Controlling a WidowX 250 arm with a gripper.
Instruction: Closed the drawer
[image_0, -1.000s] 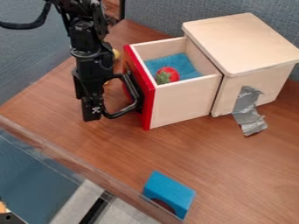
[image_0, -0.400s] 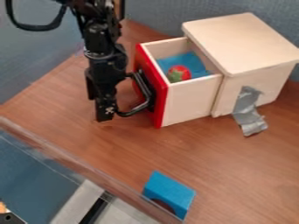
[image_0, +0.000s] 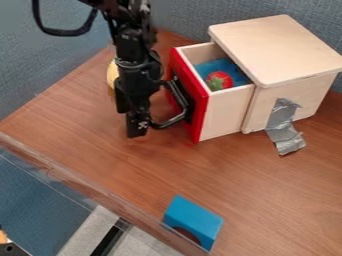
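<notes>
Wooden table (image_0: 100, 125) carried your part-open drawer (image_0: 224, 114), containing a red-and-green toy (image_0: 219, 80) and blue lining (image_0: 217, 65); you had the pincer (image_0: 137, 126) at its handle (image_0: 175, 119), open or closed undetermined.

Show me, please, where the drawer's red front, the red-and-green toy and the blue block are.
Red front (image_0: 192, 82): camera view, upper part of its face.
Red-and-green toy (image_0: 222, 78): camera view, its red body.
Blue block (image_0: 194, 218): camera view, middle of its blue surface.
</notes>
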